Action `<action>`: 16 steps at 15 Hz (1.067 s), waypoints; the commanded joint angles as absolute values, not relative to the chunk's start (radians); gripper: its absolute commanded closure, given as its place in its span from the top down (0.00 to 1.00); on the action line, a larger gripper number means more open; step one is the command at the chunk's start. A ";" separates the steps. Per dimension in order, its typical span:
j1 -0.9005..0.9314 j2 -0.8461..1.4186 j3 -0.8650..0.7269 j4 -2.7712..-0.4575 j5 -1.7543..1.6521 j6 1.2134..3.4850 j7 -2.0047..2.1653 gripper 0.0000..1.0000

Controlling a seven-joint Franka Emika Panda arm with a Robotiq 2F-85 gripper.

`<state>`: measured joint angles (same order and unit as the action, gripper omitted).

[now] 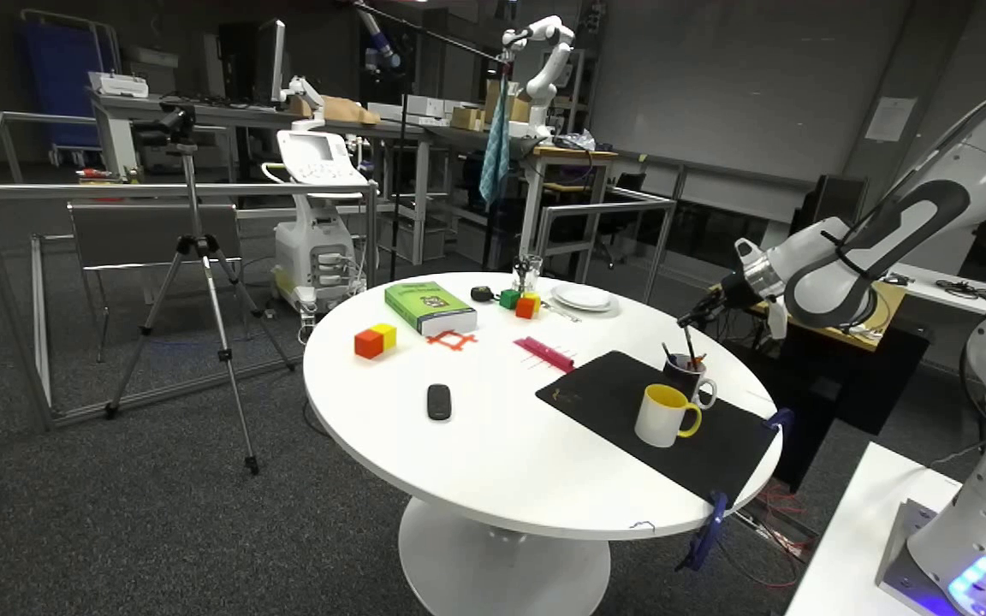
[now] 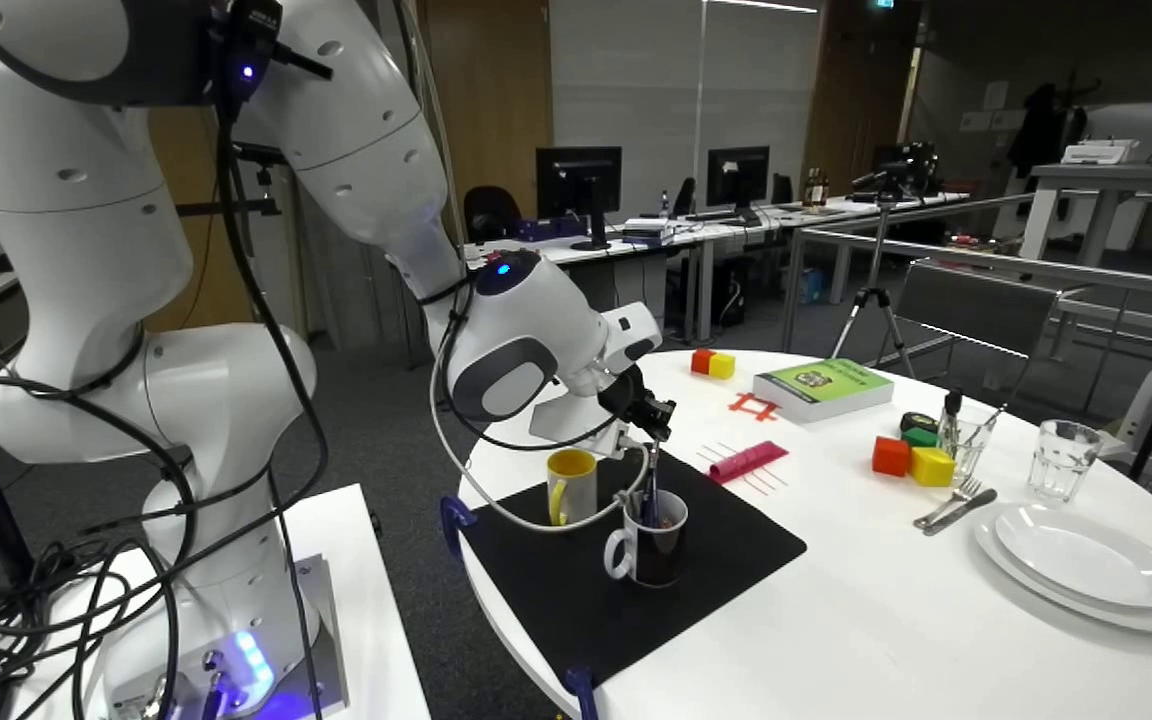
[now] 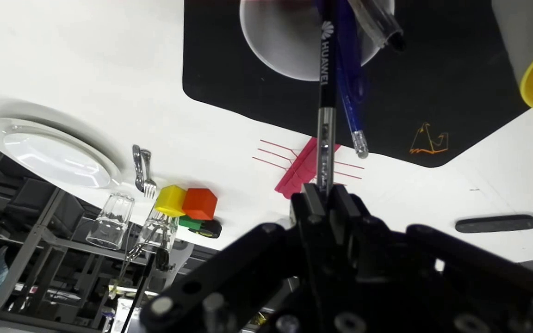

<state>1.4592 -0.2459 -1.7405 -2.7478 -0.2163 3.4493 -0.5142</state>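
My gripper (image 3: 324,187) is shut on a slim black pen (image 3: 328,69) marked HUAWEI, gripping its silvery end. The pen hangs down into a dark mug (image 2: 664,555) with a white handle and white inside; its lower end is hidden there. A blue pen (image 3: 349,104) and a clear-bodied pen (image 3: 375,21) also lean in this mug. In both exterior views the gripper (image 1: 688,322) stands just above the mug, pointing downward. Beside it is a white mug (image 1: 656,419) with a yellow inside and handle. Both mugs stand on a black mat (image 1: 600,385).
On the round white table (image 1: 501,445) lie a pink roll (image 2: 748,460), a green book (image 2: 821,385), coloured blocks (image 2: 911,462), cutlery (image 2: 956,505), plates (image 2: 1086,560), glasses (image 2: 1061,460) and a dark oblong object (image 1: 439,402). Blue clamps (image 1: 707,535) grip the mat's edge. A cable (image 2: 526,525) loops near the mugs.
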 commanded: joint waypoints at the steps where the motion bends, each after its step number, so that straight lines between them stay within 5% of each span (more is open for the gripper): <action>1: 1.476 -0.243 -1.760 -2.757 -0.217 3.444 -0.528 0.03; 8: 1.494 -0.242 -1.792 -2.757 -0.214 3.435 -0.535 0.03; 9: 1.494 -0.243 -1.796 -2.756 -0.215 3.431 -0.535 0.31; 16: 1.504 -0.238 -1.822 -2.752 -0.214 3.429 -0.531 0.81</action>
